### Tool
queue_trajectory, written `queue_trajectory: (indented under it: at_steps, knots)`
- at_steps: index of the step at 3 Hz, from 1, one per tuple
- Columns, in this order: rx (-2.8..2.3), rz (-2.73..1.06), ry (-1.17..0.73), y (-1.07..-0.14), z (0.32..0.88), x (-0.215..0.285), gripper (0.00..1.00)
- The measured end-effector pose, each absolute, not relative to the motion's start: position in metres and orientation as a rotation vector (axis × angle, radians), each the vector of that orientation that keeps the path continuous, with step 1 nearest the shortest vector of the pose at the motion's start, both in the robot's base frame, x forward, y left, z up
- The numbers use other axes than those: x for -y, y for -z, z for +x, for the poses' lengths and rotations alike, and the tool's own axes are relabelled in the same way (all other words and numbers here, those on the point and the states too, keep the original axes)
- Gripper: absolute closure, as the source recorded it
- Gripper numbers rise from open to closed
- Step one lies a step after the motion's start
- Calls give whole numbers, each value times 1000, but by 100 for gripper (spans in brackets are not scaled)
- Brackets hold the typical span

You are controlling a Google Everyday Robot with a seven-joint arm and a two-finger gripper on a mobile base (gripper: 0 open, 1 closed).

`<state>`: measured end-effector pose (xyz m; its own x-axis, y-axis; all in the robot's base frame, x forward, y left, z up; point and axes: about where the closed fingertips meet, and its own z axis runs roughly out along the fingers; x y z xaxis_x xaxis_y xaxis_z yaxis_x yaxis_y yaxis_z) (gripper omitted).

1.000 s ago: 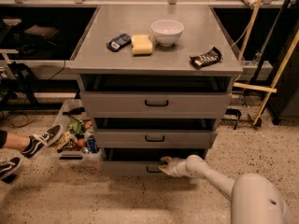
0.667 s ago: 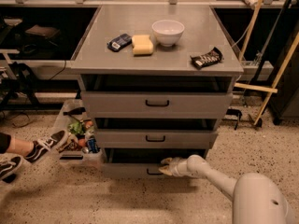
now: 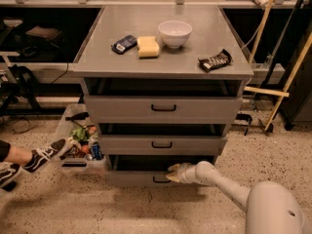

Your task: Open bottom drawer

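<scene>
The grey cabinet has three drawers. The bottom drawer [image 3: 131, 177] is the lowest grey front, with a small black bar handle [image 3: 161, 180] at its centre. It stands pulled out a little, with a dark gap above its front. My gripper [image 3: 172, 173] is at the drawer's top edge, just above and right of the handle, reaching in from the lower right on its white arm [image 3: 229, 186]. The middle drawer [image 3: 162, 144] and top drawer [image 3: 163, 108] sit above.
On the cabinet top are a white bowl [image 3: 175, 33], a yellow sponge [image 3: 148, 47], a dark blue packet [image 3: 124, 44] and a black snack bar [image 3: 215, 60]. A clear bin of items [image 3: 80, 143] stands left of the cabinet. A person's shoes [image 3: 41, 156] are at the left. Wooden poles [image 3: 287, 82] lean at right.
My gripper stays at the bottom drawer's top edge; the drawer front looks much the same. The person's foot at the left has shifted a little.
</scene>
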<state>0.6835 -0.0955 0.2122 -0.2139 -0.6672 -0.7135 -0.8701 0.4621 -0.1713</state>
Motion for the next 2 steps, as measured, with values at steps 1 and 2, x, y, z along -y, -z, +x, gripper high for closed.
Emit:
queue_trajectory:
  at_steps: [1, 2]
  knots:
    - [-1921, -1328, -324, -203, 648, 99, 100]
    - [-1921, -1328, -325, -202, 647, 98, 100]
